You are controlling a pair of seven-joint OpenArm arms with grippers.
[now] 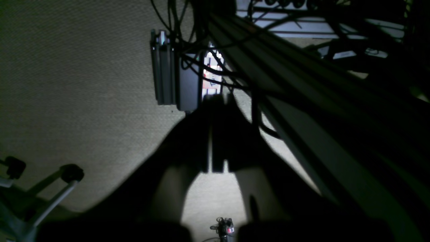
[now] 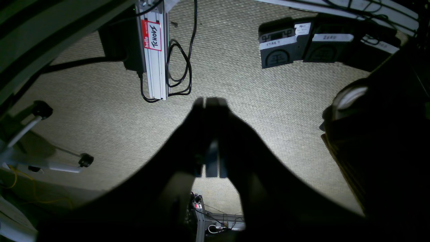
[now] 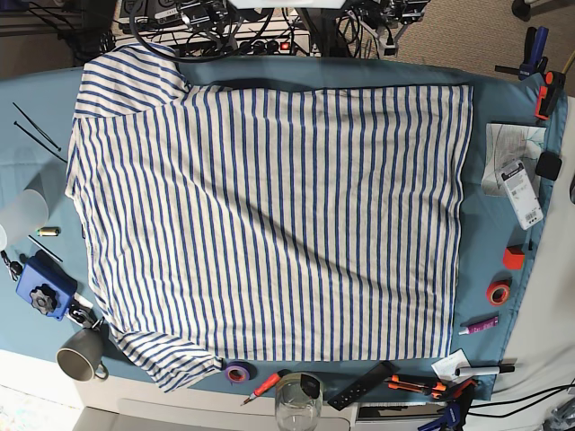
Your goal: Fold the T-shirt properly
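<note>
The T-shirt (image 3: 269, 224), white with thin blue stripes, lies spread flat on the teal table cloth (image 3: 36, 162) in the base view, with its sleeves at the left and its hem at the right. Both arms show at the top edge of the base view. In the left wrist view my left gripper (image 1: 216, 97) is shut and empty, hanging over carpeted floor beside the table frame. The right wrist view shows my right gripper (image 2: 206, 99) also shut with nothing in it, above the carpet.
Around the shirt lie a grey mug (image 3: 81, 355), a glass (image 3: 299, 401), a blue box (image 3: 40, 285), a purple tape roll (image 3: 237, 371), an orange tape roll (image 3: 499, 292), a translucent cup (image 3: 22, 214) and papers (image 3: 517, 171). An aluminium leg (image 2: 156, 50) and chair casters (image 1: 70, 173) stand on the floor.
</note>
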